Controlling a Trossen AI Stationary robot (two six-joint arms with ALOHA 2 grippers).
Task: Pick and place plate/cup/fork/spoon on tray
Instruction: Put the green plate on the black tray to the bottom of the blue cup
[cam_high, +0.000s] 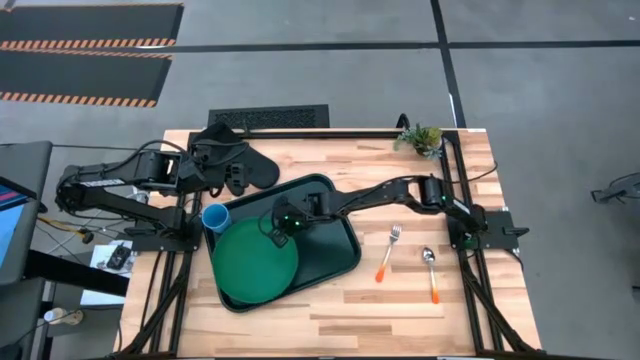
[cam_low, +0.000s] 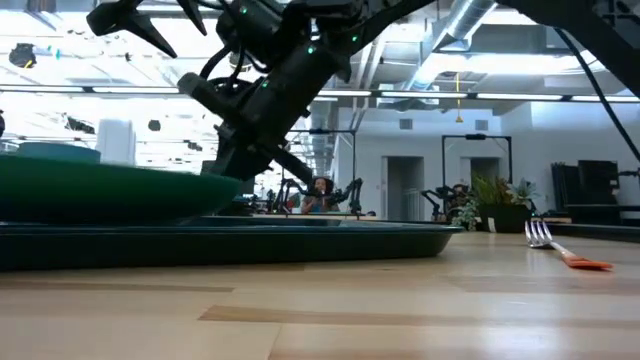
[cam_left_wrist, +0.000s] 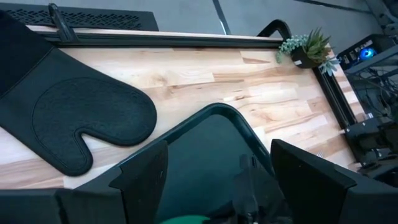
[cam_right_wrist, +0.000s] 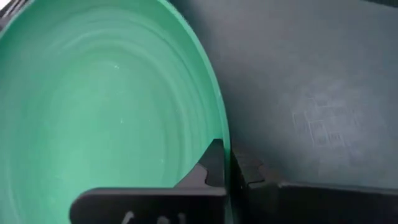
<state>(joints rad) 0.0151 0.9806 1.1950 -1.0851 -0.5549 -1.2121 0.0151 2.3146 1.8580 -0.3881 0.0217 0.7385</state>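
The green plate (cam_high: 255, 262) lies over the near left part of the dark tray (cam_high: 335, 240). My right gripper (cam_high: 278, 225) is shut on the plate's far right rim; the plate also shows in the right wrist view (cam_right_wrist: 112, 106). In the low view the plate (cam_low: 100, 190) stands just above the tray's rim (cam_low: 300, 240); whether it rests on the tray I cannot tell. The light-blue cup (cam_high: 214, 216) stands in the tray's far left corner. The fork (cam_high: 388, 252) and the spoon (cam_high: 431, 272) lie on the table right of the tray. My left gripper (cam_left_wrist: 217, 180) is open and empty above the tray's far left corner. My right gripper pinches the plate's rim (cam_right_wrist: 219, 134) between its two fingers, one finger (cam_right_wrist: 210, 167) inside the plate and one (cam_right_wrist: 250, 171) outside it. The fingers come slanting down from the table's far right. The plate sits about level over the tray.
A black oven mitt (cam_high: 240, 165) lies at the far left under my left arm, and shows in the left wrist view (cam_left_wrist: 68, 112). A small potted plant (cam_high: 420, 138) stands at the far right corner. Bare wood lies along the near edge and around the fork and spoon.
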